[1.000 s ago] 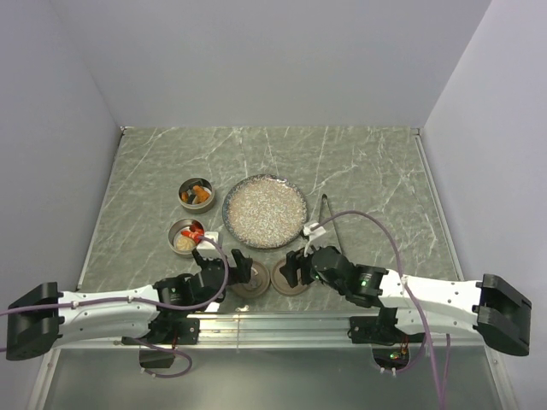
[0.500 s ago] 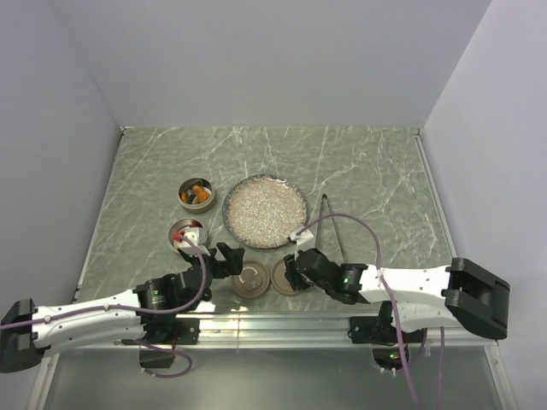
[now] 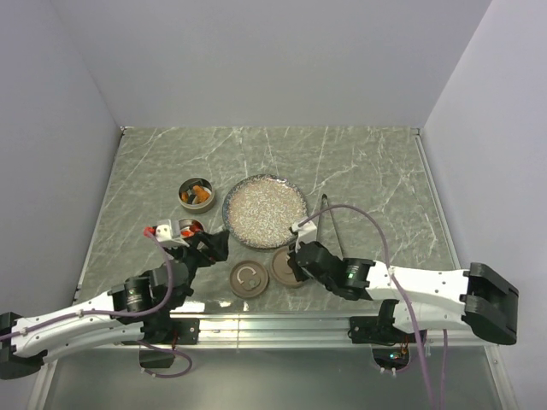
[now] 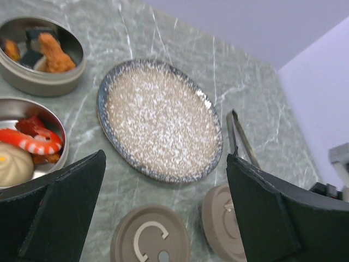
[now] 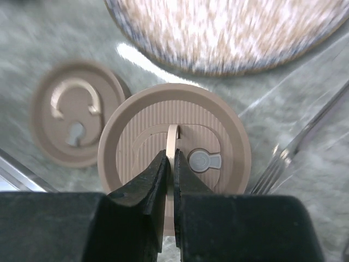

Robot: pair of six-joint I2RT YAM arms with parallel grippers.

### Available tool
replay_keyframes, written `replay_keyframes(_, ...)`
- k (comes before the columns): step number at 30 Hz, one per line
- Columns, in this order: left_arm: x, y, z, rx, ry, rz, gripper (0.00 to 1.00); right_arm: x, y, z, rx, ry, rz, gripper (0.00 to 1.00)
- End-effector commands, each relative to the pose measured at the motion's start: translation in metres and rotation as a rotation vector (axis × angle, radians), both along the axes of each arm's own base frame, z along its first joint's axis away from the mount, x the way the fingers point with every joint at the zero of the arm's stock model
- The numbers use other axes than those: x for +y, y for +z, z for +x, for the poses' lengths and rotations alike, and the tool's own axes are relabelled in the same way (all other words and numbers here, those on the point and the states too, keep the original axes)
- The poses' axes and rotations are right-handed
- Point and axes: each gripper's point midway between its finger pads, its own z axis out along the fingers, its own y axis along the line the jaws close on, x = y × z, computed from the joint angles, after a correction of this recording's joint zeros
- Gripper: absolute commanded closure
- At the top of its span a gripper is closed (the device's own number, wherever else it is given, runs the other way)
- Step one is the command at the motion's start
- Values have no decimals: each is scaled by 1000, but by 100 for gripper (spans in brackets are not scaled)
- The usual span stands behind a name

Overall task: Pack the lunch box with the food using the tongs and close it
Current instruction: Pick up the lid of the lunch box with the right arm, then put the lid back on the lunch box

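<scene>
top view / left hand (image 3: 208, 245): fingers spread, nothing between them; sits at the near tin's (image 3: 181, 231) near-right side, and its wrist hides part of that tin.
top view / right hand (image 3: 295, 260): over the right lid (image 3: 279, 263); its own body hides the fingertips.
top view / tongs (image 3: 329, 224): flat on the table (image 3: 376, 171), just right of the plate (image 3: 265, 211); neither hand touches them; near end lost behind the right arm.
top view / food (image 3: 197, 191): in the far tin (image 3: 196, 203) and in the near tin; pieces too small to sort.
left wrist view / food: orange and dark pieces in the far tin; a red-striped piece and a beige ball in the near tin, which the finger and frame edge cut off.
left wrist view / lids: left lid (image 4: 150, 240) and right lid both cut off at the bottom edge.
right wrist view / right hand: fingers pressed together on the right lid's thin upright handle.
right wrist view / blur: plate and tongs smeared; the tongs run out of frame at the right.
</scene>
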Motion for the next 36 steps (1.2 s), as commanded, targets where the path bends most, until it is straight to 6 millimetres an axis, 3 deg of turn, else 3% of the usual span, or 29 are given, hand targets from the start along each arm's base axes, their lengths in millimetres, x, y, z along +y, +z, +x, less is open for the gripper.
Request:
replay_keyframes(1, 19, 28, 4, -53, 66, -1, 1, 6, 54, 18, -118, -46, 74, 100)
replay_keyframes(4, 28, 44, 4, -83, 86, -5, 1, 22, 88, 23, -182, 1, 132, 100)
replay_keyframes(5, 30, 46, 4, -88, 92, -3, 1, 34, 110, 29, -216, 15, 183, 100)
replay_keyframes(7, 33, 50, 4, -93, 101, 11, 1, 51, 112, 33, -221, 85, 160, 100)
replay_keyframes(8, 34, 53, 4, -96, 105, 9, 0, 73, 127, 42, -242, 110, 200, 100)
replay_keyframes(10, 36, 55, 4, -102, 104, 6, 0, 99, 134, 48, -238, 202, 219, 100)
replay_keyframes(11, 36, 54, 4, -108, 98, 12, 0, 124, 140, 58, -242, 241, 224, 100)
replay_keyframes(17, 44, 65, -2, -160, 75, -71, 1, 226, 142, 85, -186, 421, 227, 100)
replay_keyframes(20, 48, 73, -6, -200, 48, -114, 1, 261, 131, 94, -156, 470, 219, 100)
replay_keyframes(21, 51, 77, -8, -215, 42, -137, 1, 267, 128, 96, -150, 477, 216, 100)
replay_keyframes(22, 50, 75, -9, -222, 33, -137, 1, 278, 142, 100, -167, 482, 240, 100)
replay_keyframes(23, 52, 77, -9, -228, 31, -139, 1, 282, 121, 102, -129, 489, 205, 100)
replay_keyframes(26, 51, 79, -11, -238, 18, -142, 2, 295, 107, 104, -97, 503, 186, 100)
replay_keyframes(32, 39, 79, -6, -227, 7, -80, 2, 300, 77, 112, -66, 479, 127, 100)
replay_keyframes(36, 29, 76, -3, -220, -7, -31, 2, 300, 72, 119, -81, 456, 96, 100)
